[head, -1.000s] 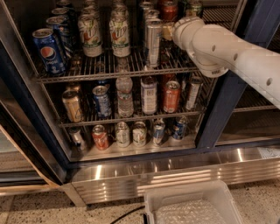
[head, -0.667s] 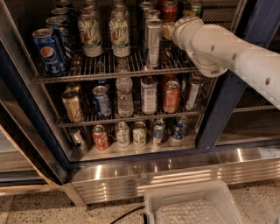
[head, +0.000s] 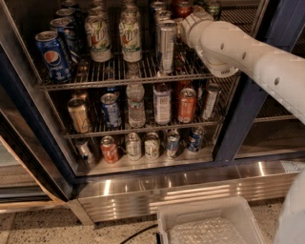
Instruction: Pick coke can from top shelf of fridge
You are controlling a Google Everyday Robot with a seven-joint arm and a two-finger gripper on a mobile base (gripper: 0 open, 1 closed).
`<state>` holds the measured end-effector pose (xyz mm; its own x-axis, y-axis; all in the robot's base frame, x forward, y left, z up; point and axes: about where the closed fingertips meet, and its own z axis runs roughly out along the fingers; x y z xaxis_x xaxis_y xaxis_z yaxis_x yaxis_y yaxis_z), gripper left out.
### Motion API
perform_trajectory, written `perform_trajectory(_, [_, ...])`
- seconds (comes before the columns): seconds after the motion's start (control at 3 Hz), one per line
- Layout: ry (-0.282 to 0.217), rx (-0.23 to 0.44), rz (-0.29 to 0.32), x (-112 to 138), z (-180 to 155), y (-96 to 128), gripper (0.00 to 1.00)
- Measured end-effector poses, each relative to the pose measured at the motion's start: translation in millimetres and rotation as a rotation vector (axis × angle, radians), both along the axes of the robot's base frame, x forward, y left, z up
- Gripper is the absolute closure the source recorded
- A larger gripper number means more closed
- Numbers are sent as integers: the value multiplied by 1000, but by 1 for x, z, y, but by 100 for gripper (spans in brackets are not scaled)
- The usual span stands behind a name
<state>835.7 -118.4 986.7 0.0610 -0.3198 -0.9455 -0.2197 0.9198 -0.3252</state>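
Note:
The fridge [head: 242, 109] stands open, with a dark frame and wire racks. On the top shelf [head: 119, 76], a red can with a silver top, the coke can [head: 183, 7], shows partly at the back right, behind a tall slim silver can [head: 167, 44]. My white arm [head: 238, 50] reaches in from the right over that shelf. My gripper [head: 187, 20] is at the arm's far end, just below and in front of the coke can. It is mostly hidden by the wrist.
Pepsi cans [head: 52, 55] and green-white cans [head: 97, 35] fill the top shelf's left and middle. The middle rack holds a bottle [head: 136, 105] and an orange-red can [head: 187, 105]. Small cans stand on the lowest shelf. A white bin [head: 209, 224] sits on the floor before the ribbed steel base [head: 167, 188].
The arm's end has edged slightly farther in and up toward the back of the top shelf. The cans have not moved.

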Motion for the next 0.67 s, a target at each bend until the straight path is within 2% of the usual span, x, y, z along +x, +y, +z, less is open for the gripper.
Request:
perform_trajectory(0.33, [-6, -10, -1, 12, 0, 5, 39])
perform_trajectory(0.67, [-9, -26, -41, 25, -4, -7, 41])
